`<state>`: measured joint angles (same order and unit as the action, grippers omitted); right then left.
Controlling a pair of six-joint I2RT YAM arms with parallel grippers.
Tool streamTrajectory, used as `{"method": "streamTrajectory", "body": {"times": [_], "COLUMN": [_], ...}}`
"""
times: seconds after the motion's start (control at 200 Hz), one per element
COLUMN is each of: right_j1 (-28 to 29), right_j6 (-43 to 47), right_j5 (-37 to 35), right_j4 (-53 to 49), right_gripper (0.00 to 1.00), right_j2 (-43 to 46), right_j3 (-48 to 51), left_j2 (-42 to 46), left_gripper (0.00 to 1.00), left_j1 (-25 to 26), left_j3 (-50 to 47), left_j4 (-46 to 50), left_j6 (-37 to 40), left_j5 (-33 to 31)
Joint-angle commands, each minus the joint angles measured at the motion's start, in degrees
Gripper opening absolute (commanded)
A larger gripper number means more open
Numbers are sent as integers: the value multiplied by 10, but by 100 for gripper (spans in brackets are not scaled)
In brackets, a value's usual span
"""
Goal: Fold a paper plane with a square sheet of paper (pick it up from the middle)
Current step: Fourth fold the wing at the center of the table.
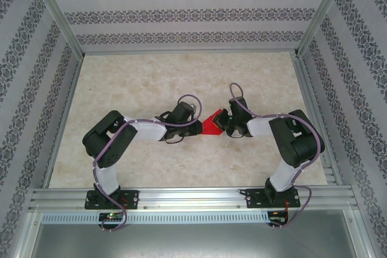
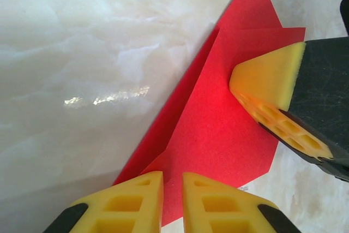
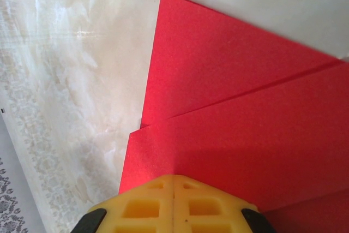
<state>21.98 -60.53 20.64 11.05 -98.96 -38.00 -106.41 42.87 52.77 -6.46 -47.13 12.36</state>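
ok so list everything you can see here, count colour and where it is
folded paper sheet: 1, bright red, flat on the table centre, between the two arms' tips
table: 1, cream marble pattern, floor of the enclosure
patterned walls: 3, white with dark floral bands, left, back and right
metal frame: 1, silver, rails along the near edge, posts at the back corners
cables: 2, purple, one along each arm
left arm: 1, black and white, reaching in from the left
right arm: 1, black and white, reaching in from the right
left fingers: 2, yellow, a narrow gap apart, at the sheet's edge
right fingers: 2, yellow, shut together, on the sheet
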Motion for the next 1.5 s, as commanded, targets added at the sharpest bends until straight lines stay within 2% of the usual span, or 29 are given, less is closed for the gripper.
{"method": "streamTrajectory", "body": {"times": [0.0,0.435,0.694,0.829,0.914,1.084,1.199,1.494], "right_j1": [-13,-14,-14,-15,-15,-15,-15,-14], "right_j6": [9,12,10,10,10,15,16,16], "right_j5": [-68,-98,-106,-106,-104,-97,-93,-88], "right_j4": [-115,-180,-201,-200,-199,-187,-181,-177], "right_gripper": [5,4,3,4,3,4,4,4], "right_j2": [-43,-53,-62,-62,-60,-53,-49,-49], "right_j3": [18,-7,-13,-12,-12,-11,-11,-11], "left_j2": [-14,-6,30,42,56,82,69,-1], "left_gripper": [19,19,16,16,16,14,11,9], "left_j1": [-14,-33,-45,-52,-55,-53,-48,-42], "left_j3": [-15,-43,-58,-61,-59,-48,-31,14], "left_j4": [7,39,106,113,93,5,-31,-66], "left_j6": [4,-32,-55,-56,-47,-31,-29,-52], "left_j5": [-10,-3,-53,-52,-31,49,91,117]}}
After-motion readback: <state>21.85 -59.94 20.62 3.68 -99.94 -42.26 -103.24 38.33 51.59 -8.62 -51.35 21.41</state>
